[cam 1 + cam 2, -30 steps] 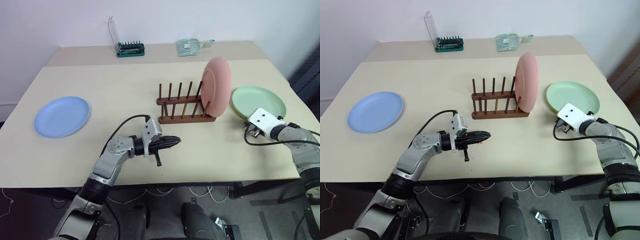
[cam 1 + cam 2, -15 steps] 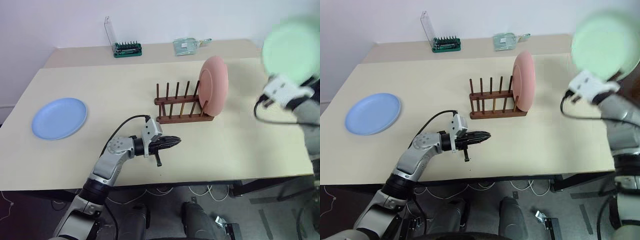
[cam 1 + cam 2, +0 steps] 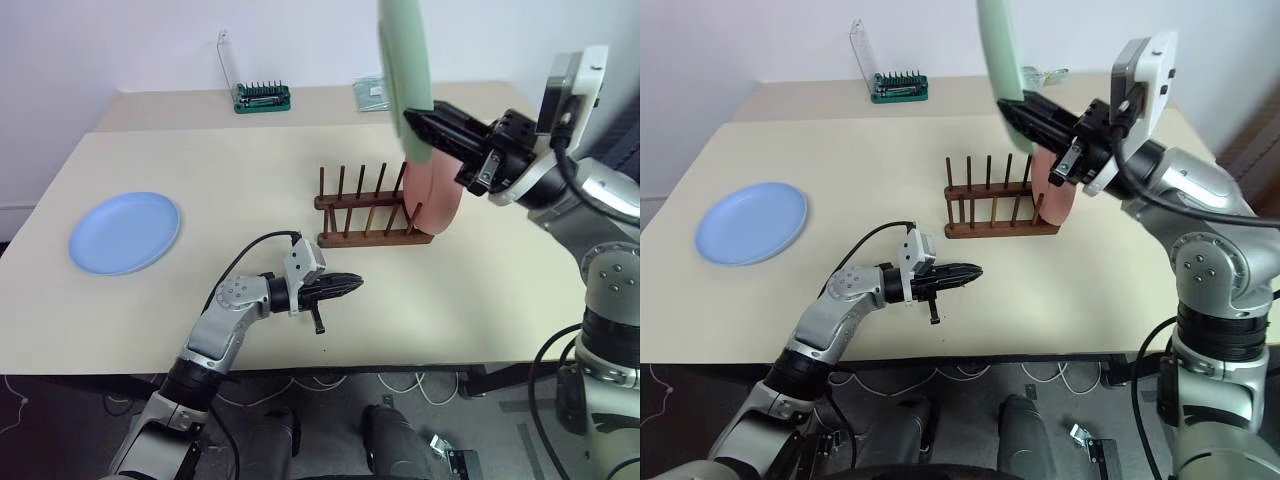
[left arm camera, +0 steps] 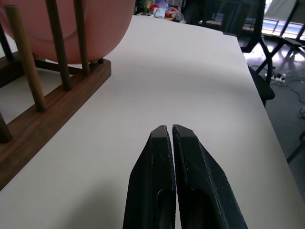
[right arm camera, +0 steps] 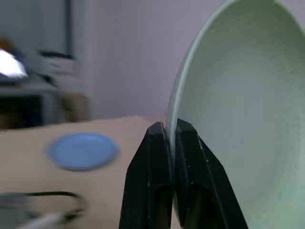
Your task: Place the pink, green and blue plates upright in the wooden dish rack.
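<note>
You had the right hand [image 3: 1012, 107] pinched shut on the rim of the stiff, probably slippery pale mint-green round plate [image 3: 405, 50], held upright above the dark wooden dish rack [image 3: 362, 205] at the desk's [image 3: 200, 160] two o'clock.

This looks like a lab or office room where robots get tested. A plain tan table [image 3: 150, 320] stands by a bare white wall [image 3: 120, 40]. Black office chairs [image 4: 259, 52] and loose cables [image 4: 286, 76] sit on the floor past the table.
</note>
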Controlling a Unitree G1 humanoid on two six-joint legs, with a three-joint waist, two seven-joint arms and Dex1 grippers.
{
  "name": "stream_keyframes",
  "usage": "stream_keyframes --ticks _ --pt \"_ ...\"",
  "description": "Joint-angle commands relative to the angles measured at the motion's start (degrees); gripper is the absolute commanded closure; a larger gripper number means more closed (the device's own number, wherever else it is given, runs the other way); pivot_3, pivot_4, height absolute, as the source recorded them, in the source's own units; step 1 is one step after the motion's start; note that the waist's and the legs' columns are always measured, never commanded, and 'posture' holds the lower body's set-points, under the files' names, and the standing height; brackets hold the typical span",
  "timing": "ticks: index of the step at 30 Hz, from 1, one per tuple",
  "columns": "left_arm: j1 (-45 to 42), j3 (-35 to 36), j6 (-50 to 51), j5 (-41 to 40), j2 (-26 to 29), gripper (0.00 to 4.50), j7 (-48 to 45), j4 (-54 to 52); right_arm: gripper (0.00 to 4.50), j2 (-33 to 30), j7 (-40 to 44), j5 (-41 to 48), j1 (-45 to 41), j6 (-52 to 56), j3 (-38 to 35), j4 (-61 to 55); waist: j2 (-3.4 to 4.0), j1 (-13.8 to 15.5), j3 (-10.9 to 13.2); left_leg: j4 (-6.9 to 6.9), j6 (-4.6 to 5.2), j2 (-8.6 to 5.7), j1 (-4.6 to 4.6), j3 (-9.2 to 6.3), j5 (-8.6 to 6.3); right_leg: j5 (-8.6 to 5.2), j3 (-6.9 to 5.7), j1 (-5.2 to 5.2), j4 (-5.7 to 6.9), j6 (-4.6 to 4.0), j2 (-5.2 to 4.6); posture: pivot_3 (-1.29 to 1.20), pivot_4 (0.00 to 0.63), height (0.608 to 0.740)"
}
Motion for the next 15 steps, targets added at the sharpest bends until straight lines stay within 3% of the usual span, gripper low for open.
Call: stream_keyframes --ticks 1,15 --pt "-0.04 0.27 -0.48 -0.46 0.01 4.36 0.16 -1.5 4.46 2.31 -4.18 3.51 -0.48 3.35 -1.2 3.09 0.01 -0.04 0.01 -0.01 0.0 0.01 0.01 0.0 0.0 0.0 0.0 -0.01 0.02 0.0 0.02 0.0 0.15 0.74" --pt "-0.07 0.44 -0.48 -0.42 0.19 4.36 0.5 -1.63 4.46 5.68 -6.28 5.63 -3.2 7.88 -1.32 13.66 0.01 0.0 0.01 -0.01 0.01 0.0 -0.02 0.03 0.0 0.0 0.0 -0.06 0.04 0.01 0.02 0.0 0.15 0.74"
